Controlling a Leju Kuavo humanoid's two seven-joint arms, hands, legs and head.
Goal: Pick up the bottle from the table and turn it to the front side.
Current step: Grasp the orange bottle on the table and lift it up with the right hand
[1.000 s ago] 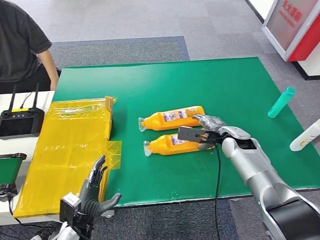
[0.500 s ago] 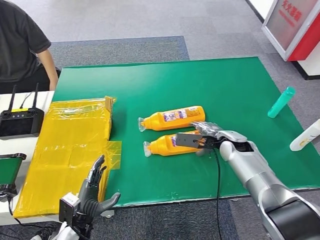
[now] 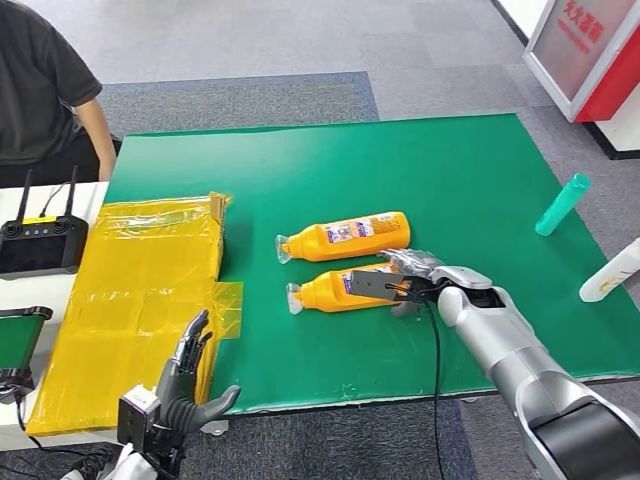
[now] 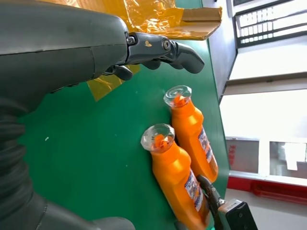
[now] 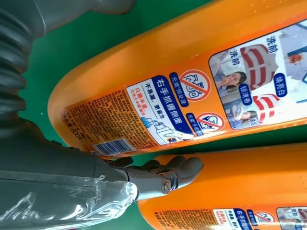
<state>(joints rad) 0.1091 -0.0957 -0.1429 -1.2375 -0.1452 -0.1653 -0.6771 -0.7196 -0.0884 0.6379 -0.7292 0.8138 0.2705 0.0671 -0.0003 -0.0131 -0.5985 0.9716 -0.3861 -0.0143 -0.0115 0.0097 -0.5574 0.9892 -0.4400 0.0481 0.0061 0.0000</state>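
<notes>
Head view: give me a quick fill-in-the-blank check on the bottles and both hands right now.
1. Two orange bottles, the far bottle and the near bottle, lie on their sides on the ______ mat.
2. The right hand reaches over the ______ of those two bottles.
3. The left hand, holding nothing, hangs beside the ______ wrapped box.
4. A teal bottle lies near the mat's ______ edge.

Missing words: green; near; yellow; right
</notes>
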